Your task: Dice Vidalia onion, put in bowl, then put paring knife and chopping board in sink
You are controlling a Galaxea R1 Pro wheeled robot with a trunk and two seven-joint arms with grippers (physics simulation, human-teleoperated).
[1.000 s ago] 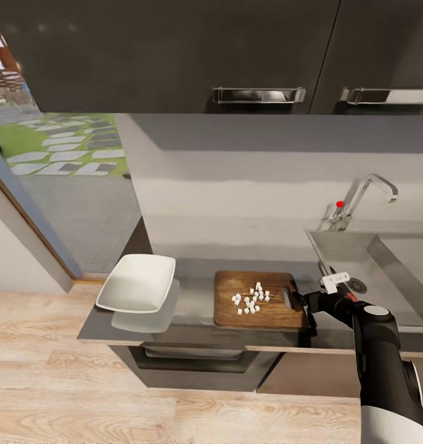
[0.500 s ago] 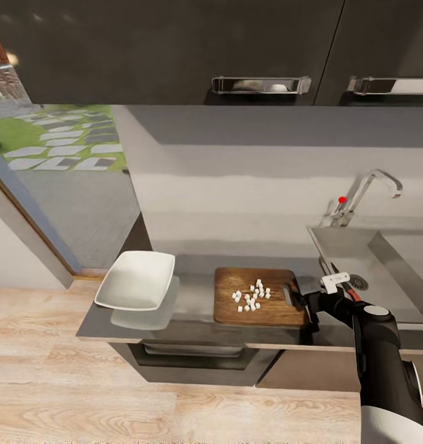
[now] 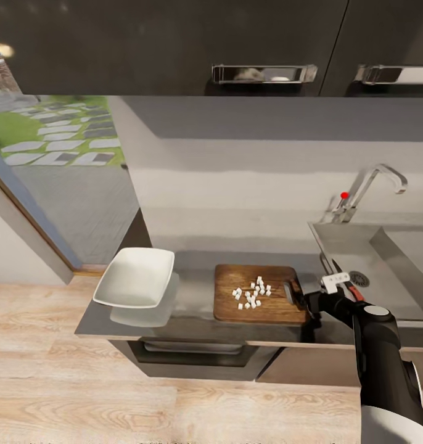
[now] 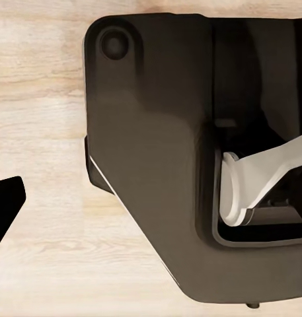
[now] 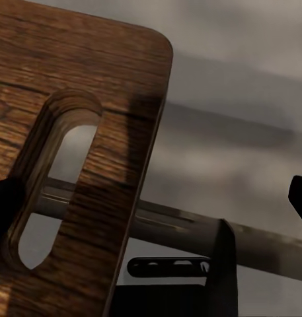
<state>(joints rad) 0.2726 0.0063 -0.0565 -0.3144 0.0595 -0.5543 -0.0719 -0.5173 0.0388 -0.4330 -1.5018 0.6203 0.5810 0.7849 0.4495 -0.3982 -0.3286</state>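
The brown chopping board (image 3: 261,308) lies on the grey countertop (image 3: 193,299) with small white bits of diced onion (image 3: 251,295) on its middle. My right gripper (image 3: 299,300) is at the board's right end by its handle slot. In the right wrist view that gripper (image 5: 151,205) is open, one dark fingertip (image 5: 1,214) over the board (image 5: 71,79) and the other off its edge. The white bowl (image 3: 136,277) stands at the counter's left end. In the sink (image 3: 347,246), a slim thing with a red end, likely the paring knife (image 3: 356,294), lies by the drain, partly behind my wrist.
A chrome tap (image 3: 375,182) with a red knob rises behind the sink. Dark wall cabinets (image 3: 174,43) with bar handles hang above. My left gripper (image 4: 151,201) hangs over the wooden floor beside my dark base, one fingertip (image 4: 6,203) at the picture's edge. A doorway opens at the left.
The whole picture has shifted a little, so the head camera has moved. The board, bowl, onion bits and my right gripper keep their places relative to each other.
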